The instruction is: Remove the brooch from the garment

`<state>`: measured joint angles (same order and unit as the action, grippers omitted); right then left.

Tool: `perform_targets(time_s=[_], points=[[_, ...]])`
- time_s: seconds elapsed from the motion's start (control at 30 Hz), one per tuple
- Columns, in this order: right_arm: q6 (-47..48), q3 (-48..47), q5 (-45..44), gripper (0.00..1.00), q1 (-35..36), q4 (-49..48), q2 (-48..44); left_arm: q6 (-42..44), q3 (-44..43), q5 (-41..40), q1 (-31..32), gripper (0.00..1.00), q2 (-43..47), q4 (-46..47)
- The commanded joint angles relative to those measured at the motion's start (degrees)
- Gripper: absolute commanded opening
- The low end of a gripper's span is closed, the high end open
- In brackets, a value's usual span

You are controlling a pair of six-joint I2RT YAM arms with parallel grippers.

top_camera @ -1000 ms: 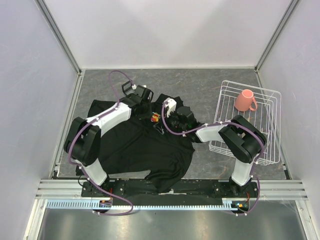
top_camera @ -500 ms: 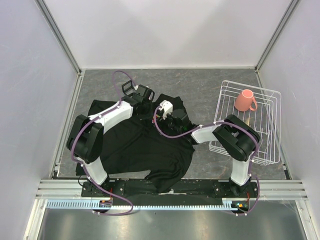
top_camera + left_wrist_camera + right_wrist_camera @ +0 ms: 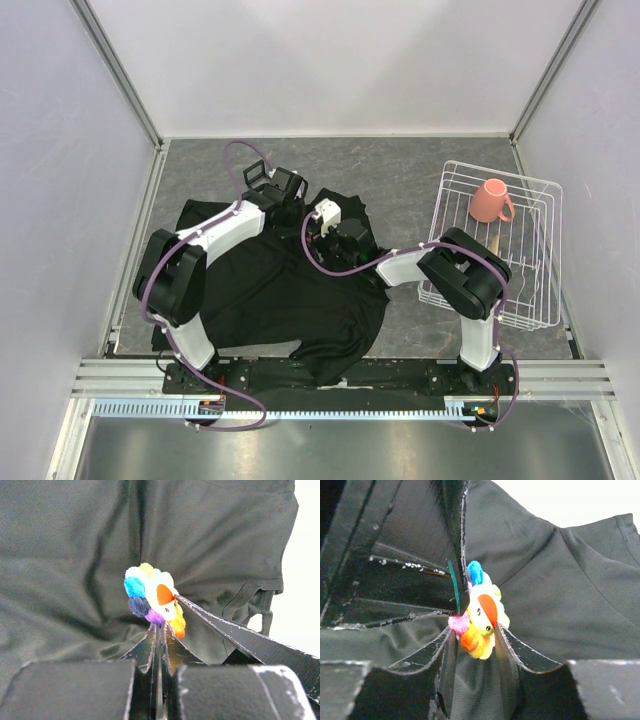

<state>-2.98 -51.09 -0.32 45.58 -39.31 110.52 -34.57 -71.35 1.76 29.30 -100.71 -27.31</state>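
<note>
Wearing smooth white shells (image 3: 195, 345) over the long links of the left arm (image 3: 222, 228) and the right arm (image 3: 405, 264), alternating with bulky, rounded black joint housings (image 3: 468, 280). Trailing thin purple cables (image 3: 237, 148), looping from the flat black base plate (image 3: 420, 378) up along each arm. Carrying a small white boxy block (image 3: 327, 211) near the right wrist. Ending in thin, matte-black, blade-like left fingers (image 3: 145, 652), tapering to narrow tips and showing pale scuffs along the edges, likewise on the matching right fingers (image 3: 530, 657), growing out of squarish black mounting blocks (image 3: 75, 690).

Surface notes: brooch (image 3: 152, 599) fuzzy plush, matt; shirt (image 3: 65, 555) fine cloth, matt, creased; rack (image 3: 530, 270) at 3 o'clock, smooth white-coated wire.
</note>
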Motion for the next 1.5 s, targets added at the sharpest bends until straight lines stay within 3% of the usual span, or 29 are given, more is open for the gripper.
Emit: perform_targets(time_s=[0.0, 0.23, 0.4, 0.5, 0.63, 0.8, 0.93, 1.07, 1.17, 1.33, 1.47], points=[[-2.5, -1.9, -2.8, 0.37, 0.1, -2.3, 0.0, -0.1, 0.1, 1.4, -0.1, 0.02, 1.8, 2.0], [-6.3, -1.6, -4.4, 0.18, -0.3, -2.4, 0.8, -0.6, 0.7, 2.0, -0.6, 0.06, 3.4, 4.6], [-11.2, -0.2, -2.5, 0.15, -2.9, -3.3, 0.9, -0.8, 6.2, 1.5, -1.3, 0.31, 7.1, 10.9], [-14.1, 0.1, 1.5, 0.13, -4.8, -4.5, 1.9, -1.7, 12.3, 3.7, -2.8, 0.38, 10.4, 20.2], [-16.8, 1.3, 4.7, 0.12, -6.3, -6.7, 2.9, -3.3, 17.9, 8.2, -5.8, 0.39, 11.1, 30.9], [-20.7, 2.0, 10.3, 0.06, -8.7, -10.1, 4.7, -7.3, 24.8, 15.6, -9.7, 0.33, 7.6, 45.5], [-22.9, 3.5, 12.4, 0.04, -9.9, -12.5, 4.8, -7.2, 25.0, 21.3, -11.7, 0.41, 3.2, 51.2], [-24.7, 4.5, 15.7, 0.01, -11.1, -16.5, 5.4, -6.7, 23.0, 24.4, -12.4, 0.5, -1.6, 53.1], [-24.9, 4.6, 16.9, 0.0, -11.2, -17.3, 5.7, -7.1, 22.7, 29.4, -13.5, 0.5, -4.9, 57.4], [-24.8, 4.3, 17.0, 0.0, -11.3, -17.4, 5.8, -4.4, 19.1, 36.3, -14.4, 0.5, -8.9, 56.8], [-24.8, 4.0, 17.5, 0.0, -11.4, -17.5, 6.1, -2.8, 18.1, 34.6, -14.4, 0.36, -9.6, 54.1]])
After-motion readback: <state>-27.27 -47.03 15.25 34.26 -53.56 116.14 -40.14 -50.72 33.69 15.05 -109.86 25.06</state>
